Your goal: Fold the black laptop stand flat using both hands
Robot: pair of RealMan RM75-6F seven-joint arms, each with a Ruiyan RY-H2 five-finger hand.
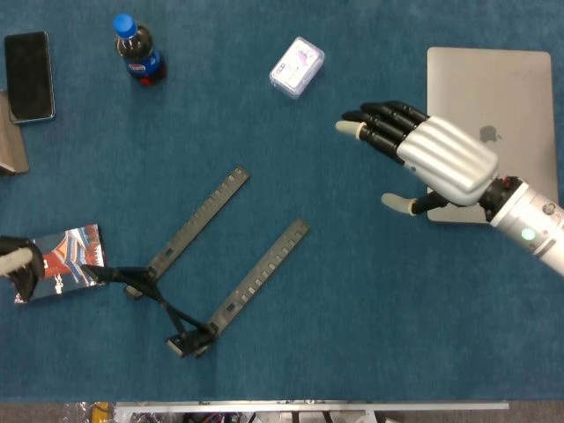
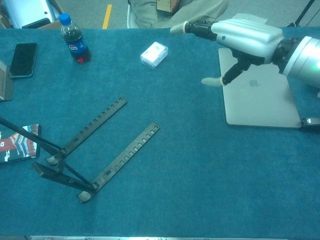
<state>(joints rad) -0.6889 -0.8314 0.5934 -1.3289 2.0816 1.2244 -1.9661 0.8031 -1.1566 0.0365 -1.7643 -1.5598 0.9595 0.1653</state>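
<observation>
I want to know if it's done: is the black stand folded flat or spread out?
Spread out. The black laptop stand has its two slotted bars apart and parallel, not together.
</observation>
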